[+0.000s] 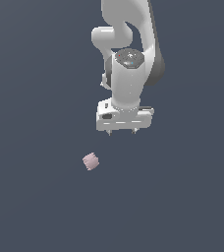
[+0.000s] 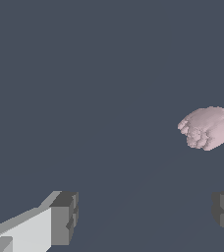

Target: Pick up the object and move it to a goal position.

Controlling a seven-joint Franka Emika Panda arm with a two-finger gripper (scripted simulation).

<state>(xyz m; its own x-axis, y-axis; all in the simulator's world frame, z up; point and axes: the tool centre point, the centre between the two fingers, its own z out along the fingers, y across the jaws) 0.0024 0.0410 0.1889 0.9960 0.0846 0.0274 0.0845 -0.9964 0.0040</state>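
Observation:
The object [image 1: 90, 161] is a small pale pink bumpy lump lying on the dark grey floor, below and to the exterior view's left of the white arm's hand. In the wrist view the object [image 2: 207, 128] lies apart from both fingers. My gripper [image 1: 121, 132] hangs above the floor, away from the object, with only its short dark fingertips [image 1: 109, 133] showing under the white hand. The gripper [image 2: 146, 216] is open, its fingers [image 2: 65, 218] wide apart with nothing between them.
The white arm [image 1: 128, 49] rises out of the top of the exterior view. A plain dark grey floor [image 1: 35, 197] lies all around.

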